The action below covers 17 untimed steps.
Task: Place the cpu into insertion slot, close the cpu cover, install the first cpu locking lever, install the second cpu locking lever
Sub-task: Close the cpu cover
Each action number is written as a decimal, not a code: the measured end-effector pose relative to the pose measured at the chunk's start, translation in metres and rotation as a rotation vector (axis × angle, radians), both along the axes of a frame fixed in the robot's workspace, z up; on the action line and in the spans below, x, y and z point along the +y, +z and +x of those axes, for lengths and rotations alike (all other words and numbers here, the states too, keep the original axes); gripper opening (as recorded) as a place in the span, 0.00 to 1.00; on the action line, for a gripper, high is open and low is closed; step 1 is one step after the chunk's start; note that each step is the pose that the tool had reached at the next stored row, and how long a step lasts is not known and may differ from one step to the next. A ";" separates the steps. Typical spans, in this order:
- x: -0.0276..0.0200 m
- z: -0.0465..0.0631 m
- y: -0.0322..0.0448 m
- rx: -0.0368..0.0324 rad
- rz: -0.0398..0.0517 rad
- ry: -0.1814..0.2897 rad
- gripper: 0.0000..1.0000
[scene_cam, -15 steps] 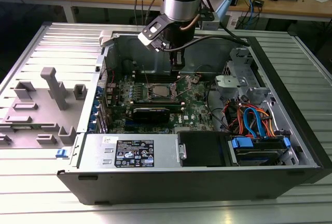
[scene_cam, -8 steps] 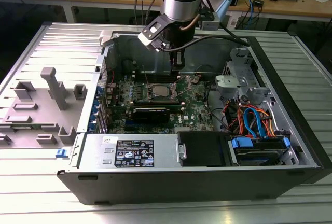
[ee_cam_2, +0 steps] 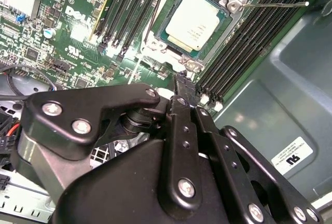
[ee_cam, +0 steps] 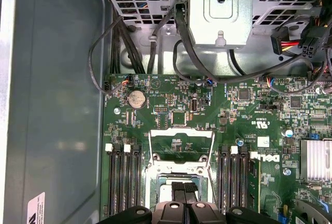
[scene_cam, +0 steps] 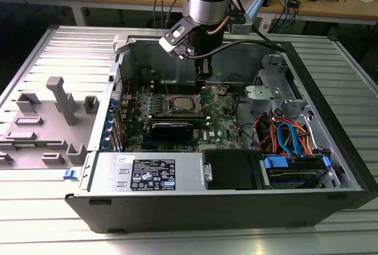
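Inside the open grey steel computer case point(scene_cam: 331, 119), centre of the exterior view, on the green motherboard point(scene_cam: 221, 122):

1. Small, flat, square, silver-grey-topped cpu point(ee_cam_2: 194, 22). Seated flat in the square, dark, grey-rimmed insertion slot point(ee_cam_2: 155, 45). Placement judged done.

2. Thin silver-grey metal-frame cpu cover point(ee_cam: 181, 130). Appears to stand raised at one end of the socket, with green board showing through its square cut-out. Closing judged outstanding.

3. Two thin wire locking levers point(ee_cam: 150, 151). Both look unlatched. One point(ee_cam_2: 270, 4) lies out across the long, narrow black memory slots point(ee_cam_2: 244, 42). Both installs judged outstanding.

4. Black two-finger claw point(ee_cam_2: 179, 81). Fingertips pressed together, nothing visible between them. Poised over the socket's edge, close to the cpu; contact cannot be told.

Surroundings:
- The memory slots flank the socket on two sides.
- A long black rectangular card point(scene_cam: 171, 128) sits just below the socket in the exterior view.
- Black cables point(ee_cam: 202, 76) and a grey perforated drive cage point(ee_cam: 220, 6) lie beyond the raised cover.
- A grey moulded fixture plate point(scene_cam: 56, 104) sits at the exterior view's left, well apart.

Obstructions: the raised cover and upstanding levers crowd the approach to the socket.
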<state>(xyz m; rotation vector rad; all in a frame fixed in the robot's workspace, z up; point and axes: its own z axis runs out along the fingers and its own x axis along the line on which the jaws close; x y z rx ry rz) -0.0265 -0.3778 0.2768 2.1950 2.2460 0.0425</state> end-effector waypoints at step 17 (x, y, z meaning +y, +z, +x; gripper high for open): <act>0.0000 0.005 0.0000 0.0000 0.0001 0.000 0.11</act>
